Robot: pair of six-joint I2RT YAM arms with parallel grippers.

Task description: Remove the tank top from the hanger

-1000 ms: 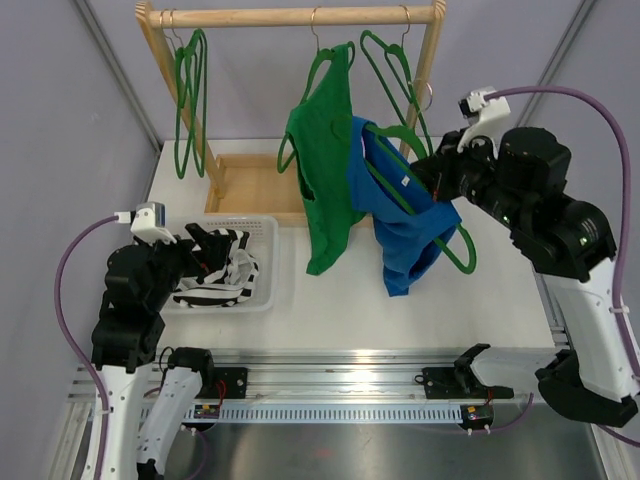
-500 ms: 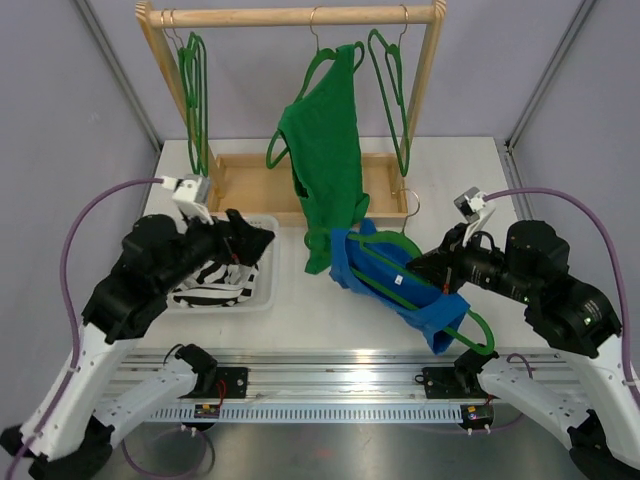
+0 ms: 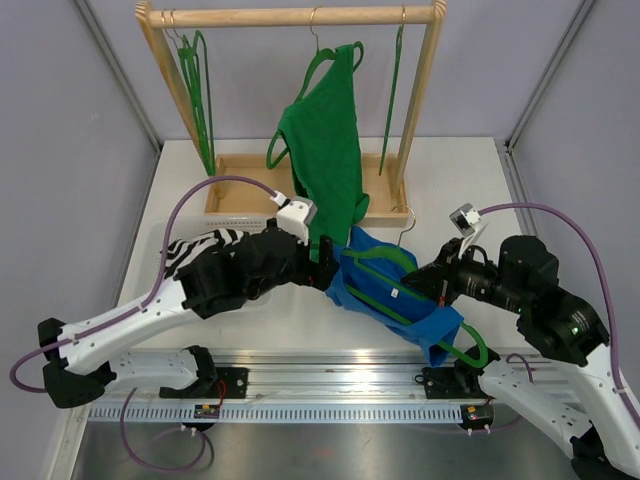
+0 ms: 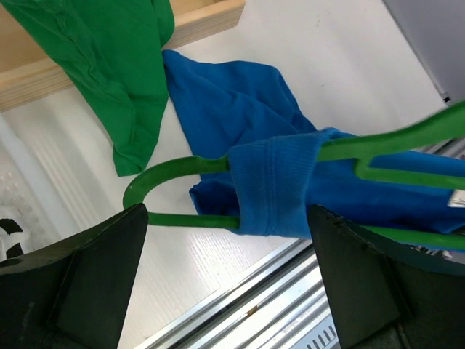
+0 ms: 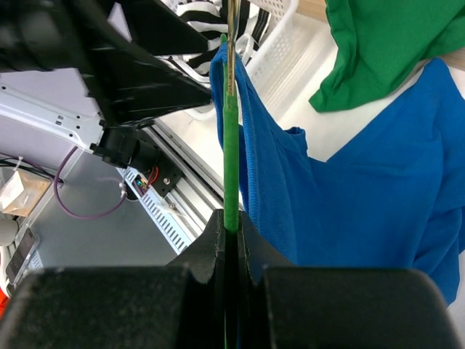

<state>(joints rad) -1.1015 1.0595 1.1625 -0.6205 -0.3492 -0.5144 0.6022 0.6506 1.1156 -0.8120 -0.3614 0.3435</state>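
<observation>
Top external view shows the blue tank top (image 3: 400, 305) threaded on its green hanger (image 3: 466, 345), low over the white table (image 3: 300, 335) between the two arms, just in front of the wooden rack (image 3: 290, 15). The right gripper (image 5: 231, 222) is clamped on the hanger's bar. The left gripper (image 4: 227, 214) is spread wide, its fingers (image 4: 80, 283) flanking the hanger's looped end and the blue strap.

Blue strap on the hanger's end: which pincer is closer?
Left. The left pincer is open right at the blue strap; the right pincer is shut on the green hanger, farther along it.
</observation>
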